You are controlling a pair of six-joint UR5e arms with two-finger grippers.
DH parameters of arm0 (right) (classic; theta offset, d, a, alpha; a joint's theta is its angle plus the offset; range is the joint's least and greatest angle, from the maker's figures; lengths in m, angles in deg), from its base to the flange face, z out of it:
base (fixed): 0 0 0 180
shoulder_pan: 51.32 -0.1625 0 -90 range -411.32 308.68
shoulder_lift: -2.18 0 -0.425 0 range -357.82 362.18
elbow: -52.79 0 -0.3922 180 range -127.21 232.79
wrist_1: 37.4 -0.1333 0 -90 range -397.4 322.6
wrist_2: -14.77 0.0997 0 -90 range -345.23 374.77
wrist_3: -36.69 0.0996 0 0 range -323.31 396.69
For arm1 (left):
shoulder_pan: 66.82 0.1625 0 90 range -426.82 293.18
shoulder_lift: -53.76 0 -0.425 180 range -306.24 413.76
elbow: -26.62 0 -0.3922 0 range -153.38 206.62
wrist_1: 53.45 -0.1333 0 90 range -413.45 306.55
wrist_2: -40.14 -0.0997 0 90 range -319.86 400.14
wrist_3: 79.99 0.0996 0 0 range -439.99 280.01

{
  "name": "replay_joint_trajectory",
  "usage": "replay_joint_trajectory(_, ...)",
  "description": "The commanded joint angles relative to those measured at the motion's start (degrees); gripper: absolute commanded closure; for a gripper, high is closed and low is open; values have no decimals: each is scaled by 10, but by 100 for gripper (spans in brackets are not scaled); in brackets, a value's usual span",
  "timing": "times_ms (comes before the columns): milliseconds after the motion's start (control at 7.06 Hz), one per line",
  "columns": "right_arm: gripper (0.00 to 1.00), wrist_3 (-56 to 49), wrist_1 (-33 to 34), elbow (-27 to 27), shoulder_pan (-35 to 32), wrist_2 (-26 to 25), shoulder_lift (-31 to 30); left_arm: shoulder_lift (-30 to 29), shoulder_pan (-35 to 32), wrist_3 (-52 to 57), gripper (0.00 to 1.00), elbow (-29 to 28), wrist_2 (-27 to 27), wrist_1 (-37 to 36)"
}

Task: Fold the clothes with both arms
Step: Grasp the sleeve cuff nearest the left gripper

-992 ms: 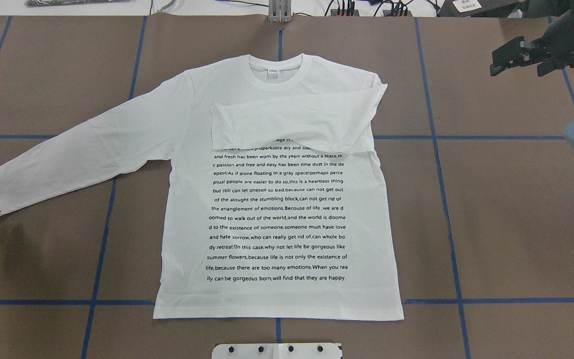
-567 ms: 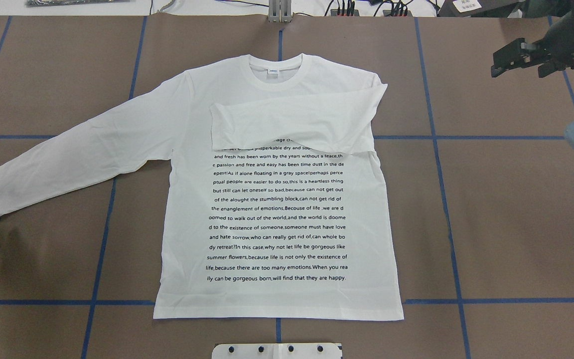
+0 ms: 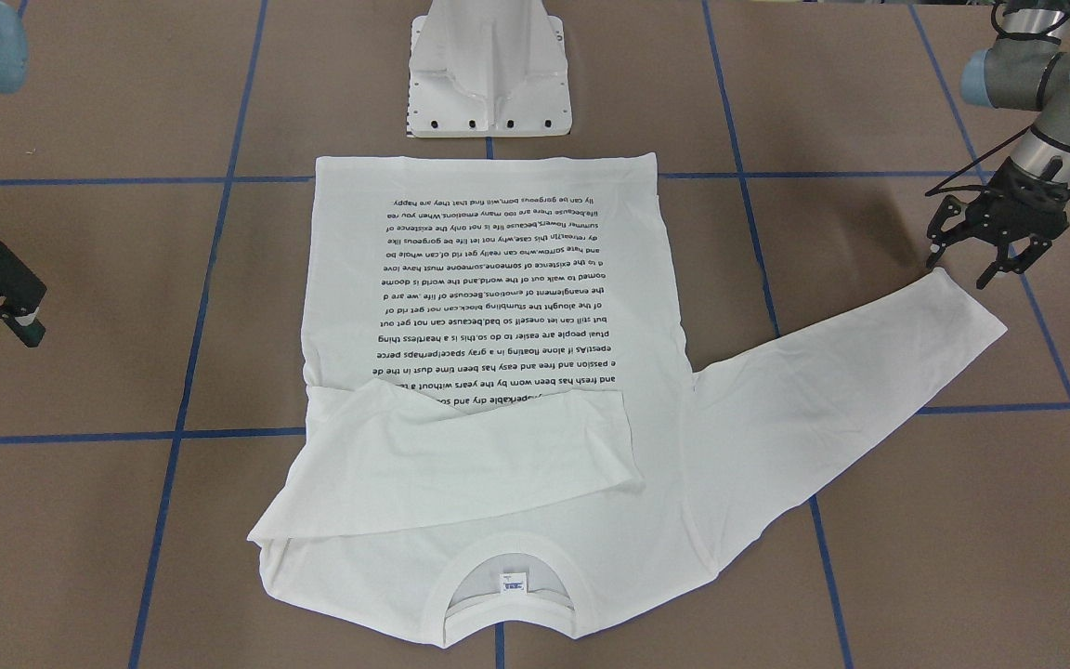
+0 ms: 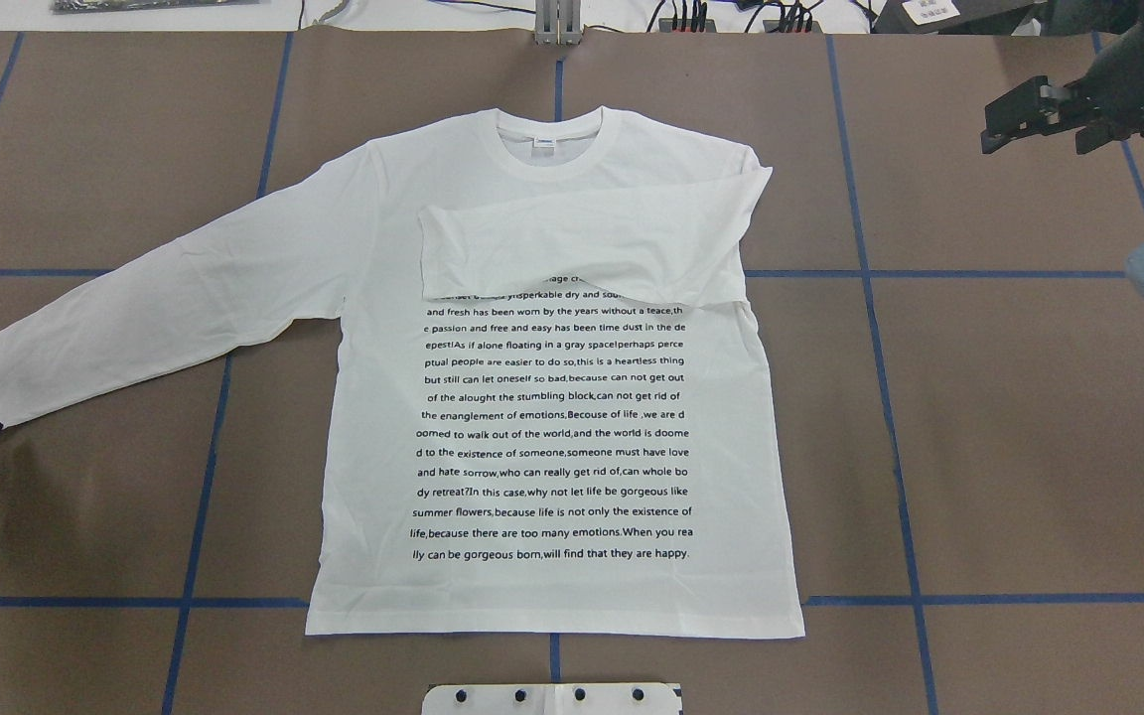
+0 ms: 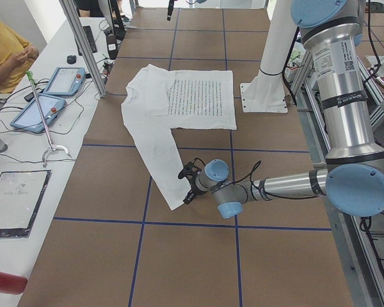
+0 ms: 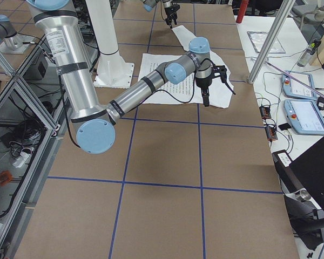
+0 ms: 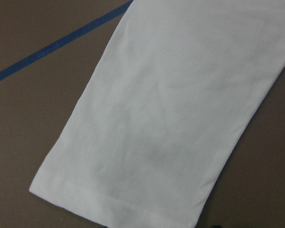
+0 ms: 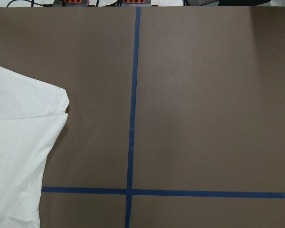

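Hardly anything has moved since a second ago. The right gripper (image 4: 1032, 142) has stayed almost still. The left gripper (image 3: 967, 265) has wobbled a little by the cuff (image 7: 118, 194).

The white T-shirt (image 4: 552, 437) lies flat in the middle of the brown table. Its side with the black words faces up. Its collar (image 4: 552, 169) points away from the robot, and its bottom edge is near the white pedestal (image 3: 489, 74). One sleeve (image 4: 572, 243) is folded over the chest and hides the top lines of words. The other sleeve (image 4: 155, 308) lies stretched out toward the robot's left side.

The left gripper is low, right at the end of that long sleeve. Its jaws are spread wide and hold nothing. I cannot tell if a finger touches the cuff. The left wrist view shows the cuff lying flat and smooth.

The right gripper is well apart from the shirt, up above the table. Its jaws are wide too, with nothing in them.

Blue tape lines (image 4: 870, 273) cross the table.
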Motion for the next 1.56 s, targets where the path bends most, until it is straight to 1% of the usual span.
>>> replay_joint_trajectory(0, 0, 0, 0, 0, 0, 0, 0, -4, 2, 0, 27, -2, -2, 0)
replay_joint_trajectory(142, 0, -1, 0, -1, 0, 0, 0, -4, 9, 0, 29, -2, -15, 0)
replay_joint_trajectory(425, 0, -2, 0, -2, 0, 0, -1, -4, 18, 0, 29, -2, -16, 0)
replay_joint_trajectory(567, 0, -2, 0, -2, 0, 0, -1, -4, 19, 0, 33, -2, -17, 0)
replay_joint_trajectory(708, 0, -1, 0, -2, 0, -1, -3, -5, 19, 0, 41, -2, -16, 0)
replay_joint_trajectory(850, 0, -2, 0, -1, 0, 0, -5, -4, 20, 0, 55, -2, -17, 0)
replay_joint_trajectory(992, 0, -2, 0, -1, 0, 0, -5, -4, 20, 0, 66, -2, -16, 0)
replay_joint_trajectory(1275, 0, -2, 0, -2, 0, 0, -5, -5, 20, 0, 100, -2, -16, 1)
replay_joint_trajectory(1417, 0, -2, 0, -1, 0, 1, -5, -5, 20, 1, 100, 0, -15, 10)
